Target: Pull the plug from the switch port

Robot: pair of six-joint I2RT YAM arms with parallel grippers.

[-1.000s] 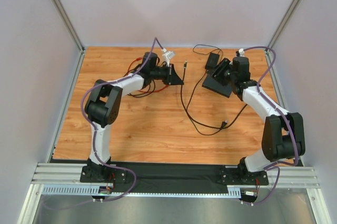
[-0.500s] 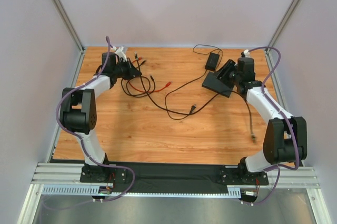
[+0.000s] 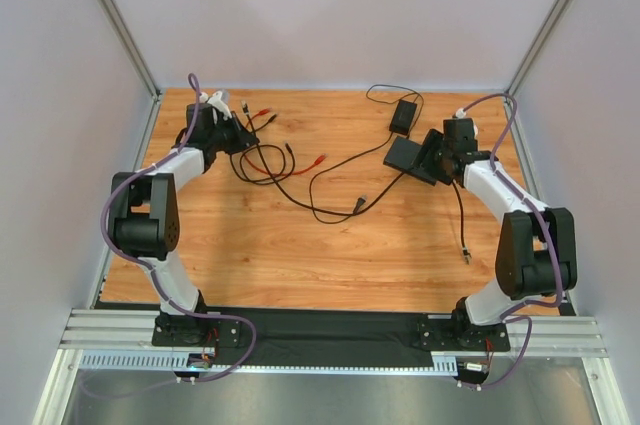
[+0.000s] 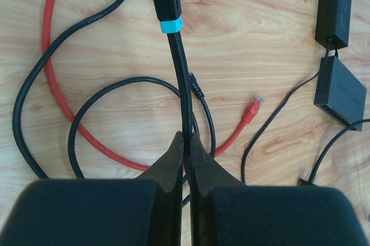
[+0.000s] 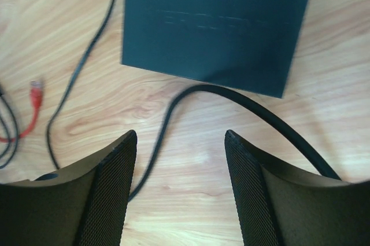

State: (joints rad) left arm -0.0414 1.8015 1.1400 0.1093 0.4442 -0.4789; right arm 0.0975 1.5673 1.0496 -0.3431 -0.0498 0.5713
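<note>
The switch (image 5: 219,20) is a flat matte-black box lying on the wood, at back right in the top view (image 3: 408,157). My right gripper (image 5: 180,139) hovers just off its near edge, open and holding nothing. A thick black cable (image 5: 173,110) lies on the wood below the jaws. Far to the left, my left gripper (image 4: 186,139) is shut on a black braided cable (image 4: 184,84). That cable's plug (image 4: 166,3), with a cyan band, sticks out ahead of the jaws, well apart from the switch (image 4: 341,92). In the top view the left gripper (image 3: 238,131) sits at the back left.
A smaller black adapter brick (image 3: 404,115) with a thin cord lies behind the switch. Loops of black and red cable (image 4: 52,84) lie under the left gripper, with a red plug end (image 4: 252,109) nearby. A loose black cable end (image 3: 465,257) lies front right.
The left arm swung from the table's middle to the back left, taking the cable and plug along. The right jaws opened wider. The loose cables shifted.
</note>
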